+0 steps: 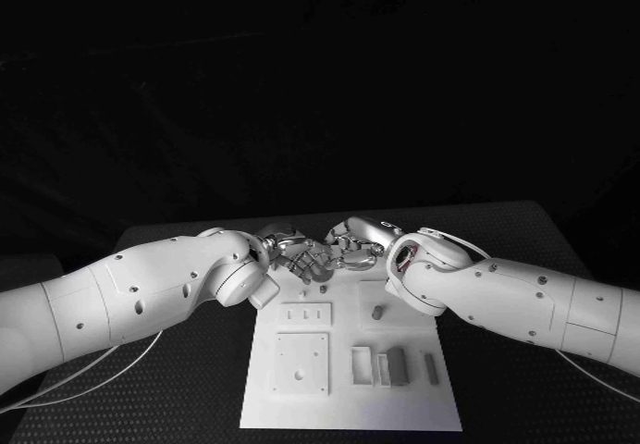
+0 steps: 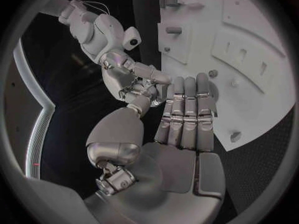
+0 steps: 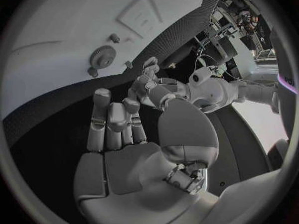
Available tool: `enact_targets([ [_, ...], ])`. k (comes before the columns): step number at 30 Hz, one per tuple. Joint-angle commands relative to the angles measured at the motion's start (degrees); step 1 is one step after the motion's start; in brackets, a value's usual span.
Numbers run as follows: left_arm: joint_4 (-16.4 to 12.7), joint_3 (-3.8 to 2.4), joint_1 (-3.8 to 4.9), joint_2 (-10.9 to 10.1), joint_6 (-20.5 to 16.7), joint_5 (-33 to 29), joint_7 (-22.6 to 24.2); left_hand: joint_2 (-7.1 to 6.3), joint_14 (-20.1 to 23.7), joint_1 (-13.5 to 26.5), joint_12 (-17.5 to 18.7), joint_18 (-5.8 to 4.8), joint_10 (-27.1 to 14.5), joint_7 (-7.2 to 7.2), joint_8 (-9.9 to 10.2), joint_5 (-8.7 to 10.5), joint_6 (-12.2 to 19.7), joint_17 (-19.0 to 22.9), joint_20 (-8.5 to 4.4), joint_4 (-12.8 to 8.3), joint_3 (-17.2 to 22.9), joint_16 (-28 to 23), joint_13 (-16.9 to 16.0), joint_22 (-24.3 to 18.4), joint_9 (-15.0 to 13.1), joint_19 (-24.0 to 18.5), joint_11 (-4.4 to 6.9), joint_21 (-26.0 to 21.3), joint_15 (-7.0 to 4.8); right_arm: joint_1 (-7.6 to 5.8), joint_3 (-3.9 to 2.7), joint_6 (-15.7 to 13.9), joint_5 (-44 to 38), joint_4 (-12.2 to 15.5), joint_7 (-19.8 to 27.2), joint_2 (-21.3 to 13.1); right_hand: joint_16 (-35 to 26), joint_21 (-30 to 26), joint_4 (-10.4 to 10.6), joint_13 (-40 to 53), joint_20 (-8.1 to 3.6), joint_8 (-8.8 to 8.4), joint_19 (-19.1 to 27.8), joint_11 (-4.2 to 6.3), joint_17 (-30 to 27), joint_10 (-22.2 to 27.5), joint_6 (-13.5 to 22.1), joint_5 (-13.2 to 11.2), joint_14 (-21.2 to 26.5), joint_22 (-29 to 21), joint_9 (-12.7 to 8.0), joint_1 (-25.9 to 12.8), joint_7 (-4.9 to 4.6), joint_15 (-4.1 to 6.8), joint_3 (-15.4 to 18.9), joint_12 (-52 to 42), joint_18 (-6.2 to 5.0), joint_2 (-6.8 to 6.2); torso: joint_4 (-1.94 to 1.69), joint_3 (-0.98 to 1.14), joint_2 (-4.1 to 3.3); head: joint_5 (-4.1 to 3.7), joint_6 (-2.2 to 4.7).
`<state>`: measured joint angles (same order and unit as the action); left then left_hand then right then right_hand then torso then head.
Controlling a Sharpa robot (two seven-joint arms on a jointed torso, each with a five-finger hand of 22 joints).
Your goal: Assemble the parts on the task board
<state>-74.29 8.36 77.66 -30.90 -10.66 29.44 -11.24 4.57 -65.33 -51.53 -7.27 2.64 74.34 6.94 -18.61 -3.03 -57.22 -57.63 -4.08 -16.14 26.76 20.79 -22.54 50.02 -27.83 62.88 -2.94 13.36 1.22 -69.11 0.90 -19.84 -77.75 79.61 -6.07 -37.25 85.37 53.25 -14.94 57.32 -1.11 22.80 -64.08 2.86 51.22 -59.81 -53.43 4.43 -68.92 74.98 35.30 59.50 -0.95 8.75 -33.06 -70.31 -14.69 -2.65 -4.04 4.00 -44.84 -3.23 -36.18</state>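
Note:
The white task board (image 1: 353,393) lies on the black table in front of me. Grey parts rest on it: a short peg (image 1: 377,313) and upright blocks (image 1: 392,367) near its right side. Both hands meet above the board's far end. My left hand (image 1: 301,261) has its fingers (image 2: 187,109) bent and side by side, with nothing in them. My right hand (image 1: 358,244) is right beside it, fingers (image 3: 112,119) apart and the thumb held off, with nothing visible in it. A round gear (image 3: 101,57) sits on the board (image 3: 69,30) beyond the right hand's fingers.
Raised white plates with slots (image 1: 304,316) and holes (image 1: 301,363) occupy the board's left half. Small pegs (image 2: 235,136) stand near the board's edge (image 2: 261,114). Black textured table (image 1: 160,398) surrounds the board on both sides.

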Motion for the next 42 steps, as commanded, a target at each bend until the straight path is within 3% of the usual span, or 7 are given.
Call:
enact_targets([
  [1, -0.34, -0.19, 0.13, 0.52, 0.39, -0.51, 1.16, -0.09, -0.47, -0.45, -0.06, 0.31, 0.44, -0.06, -0.29, 0.22, -0.34, -0.15, -0.25, -0.01, 0.44, -0.30, -0.13, 0.12, -0.05, 0.00, -0.05, 0.22, -0.14, 0.07, 0.05, 1.25, -0.47, 0.64, 0.96, 0.32, 0.29, 0.21, -0.03, 0.07, -0.18, 0.39, -0.28, 0.22, 0.07, -0.35, -10.22, 0.14, -0.21, 0.97, -0.06, -0.05, -2.02, -0.11, -0.18, -0.14, -0.31, 0.39, -0.01, 0.05, 0.02, 0.02, -0.08],
  [14, -0.56, -0.19, 0.12, 0.43, -0.27, 0.93, 0.69, 0.10, -1.99, -4.05, -0.41, 0.04, 2.07, -0.95, -1.20, -0.06, -2.10, -2.00, -0.91, -0.34, 3.12, -0.15, -1.27, 1.41, -0.88, 0.90, 0.65, 0.81, -0.74, 0.07, 0.05, 1.50, -0.47, 0.47, 0.87, 0.28, 0.27, 0.21, -0.07, 0.08, -0.19, 0.38, -0.28, 0.22, -0.04, -0.36, -10.22, 0.14, -0.16, 0.97, -0.02, -0.10, -2.02, -0.11, -0.18, -0.13, -0.31, 0.37, 0.04, 0.05, 0.02, 0.00, -0.18],
  [32, -0.57, -0.19, 0.09, -0.02, -1.96, 2.99, 0.21, 0.60, -3.64, -4.93, -2.03, -0.16, 3.91, -1.88, -2.31, -0.65, -3.62, -4.99, -2.17, -0.39, 3.44, 1.64, -4.98, 4.43, -3.87, 2.53, 1.81, 2.44, -1.86, 0.09, 0.08, 2.08, 0.66, 0.37, 1.15, 0.06, -0.31, -0.19, 0.11, 0.04, -0.02, -0.20, 0.23, -0.01, -0.95, 0.11, -9.48, 0.15, 0.74, 0.86, 0.08, -0.96, -2.27, -0.27, -0.18, 0.40, -0.31, -0.40, 0.02, 0.01, 0.01, 0.01, -0.26],
  [42, -0.59, -0.19, 0.07, -0.11, -0.73, 4.26, -0.21, 0.31, -3.96, -4.89, -3.46, -0.21, 3.87, -2.22, -2.69, -3.35, -3.97, -6.03, -2.57, -0.39, 3.59, 2.93, -7.38, 6.40, -6.18, 2.74, 2.24, 3.13, -2.26, 0.10, 0.10, 2.18, 1.11, 0.06, 1.13, 0.04, -0.61, -0.46, 0.46, -0.04, 0.16, -0.69, 0.54, -0.22, -1.01, 0.53, -8.95, 0.14, 1.09, 0.82, 0.08, -1.38, -2.49, -0.45, -0.29, 0.85, -0.31, -1.07, 0.03, 0.05, 0.00, -0.02, -0.37],
])
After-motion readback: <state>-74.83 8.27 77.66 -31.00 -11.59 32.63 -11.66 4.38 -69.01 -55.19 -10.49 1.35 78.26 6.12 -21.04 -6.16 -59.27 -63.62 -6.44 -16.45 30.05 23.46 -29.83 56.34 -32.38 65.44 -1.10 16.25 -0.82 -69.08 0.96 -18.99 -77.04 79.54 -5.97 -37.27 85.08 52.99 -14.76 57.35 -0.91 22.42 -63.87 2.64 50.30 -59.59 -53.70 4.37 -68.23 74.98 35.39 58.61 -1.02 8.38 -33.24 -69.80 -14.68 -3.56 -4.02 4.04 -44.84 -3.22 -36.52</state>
